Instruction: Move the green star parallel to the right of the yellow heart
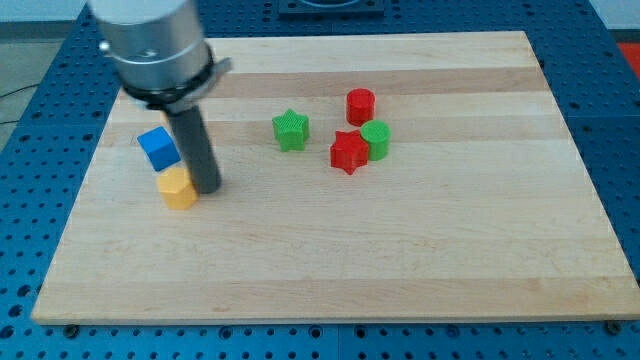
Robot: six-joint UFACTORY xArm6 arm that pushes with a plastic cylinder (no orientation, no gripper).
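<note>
Pale wooden board (pixel 330 270), blue pegboard (pixel 620 150)

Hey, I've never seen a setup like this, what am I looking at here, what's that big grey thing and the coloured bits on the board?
This is one camera looking down at a wooden board. The grey thing at the view's top left is a robot arm ending in a dark rod. It holds nothing; it only pushes. My tip sits right beside a yellow block, on its right. Just above is a blue block. Mid-board is a green star; further right, clustered, are a red cylinder, a green cylinder and a red star.
</note>
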